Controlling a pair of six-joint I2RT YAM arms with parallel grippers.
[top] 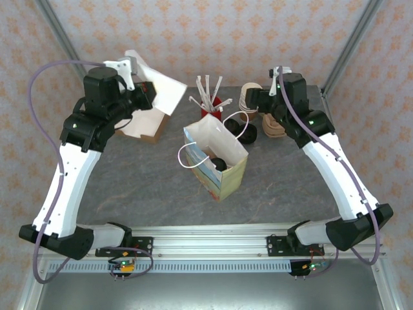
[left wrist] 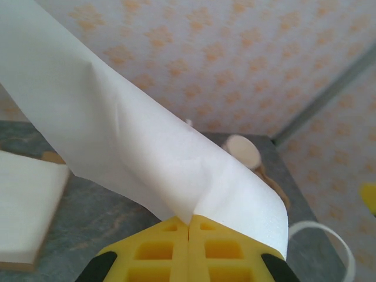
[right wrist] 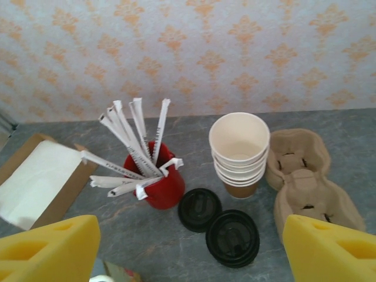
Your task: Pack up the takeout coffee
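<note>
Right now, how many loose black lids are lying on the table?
2. One lid lies beside the red straw cup; the other lid lies next to it, in front of the cup stack. The paper bag may hide more.

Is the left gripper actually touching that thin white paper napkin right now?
Touching. In the left wrist view the left gripper is shut, its yellow jaws meeting on the lower edge of the white paper napkin.

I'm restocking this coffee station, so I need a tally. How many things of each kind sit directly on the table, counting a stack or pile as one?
Loose black lids: 2
Red cup of straws: 1
Stack of paper cups: 1
Cardboard cup carrier pile: 1
Box of napkins: 1
Paper bag: 1
Total: 7
</note>
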